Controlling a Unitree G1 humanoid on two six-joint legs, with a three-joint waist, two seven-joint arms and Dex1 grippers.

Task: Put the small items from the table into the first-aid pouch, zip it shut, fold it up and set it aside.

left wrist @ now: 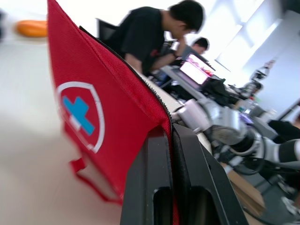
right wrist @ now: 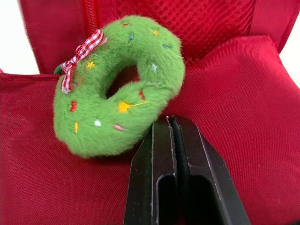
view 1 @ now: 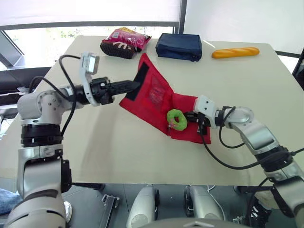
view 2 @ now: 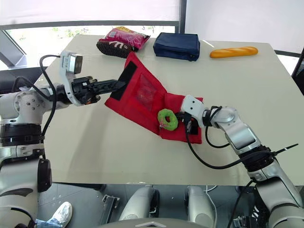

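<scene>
Red fabric first-aid pouch [view 1: 183,102], flap pinched up by our left end effector [view 1: 137,85]; right end effector [right wrist: 171,121], closed, touches green plush wreath [right wrist: 93,126]. Folding step; we'd next fold the flap over it.

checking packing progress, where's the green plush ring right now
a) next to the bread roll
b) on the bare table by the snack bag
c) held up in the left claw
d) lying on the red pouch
d: the green plush ring lies on the red pouch, right at the closed tips of the right claw, while the left claw pinches the pouch's far flap.
</scene>
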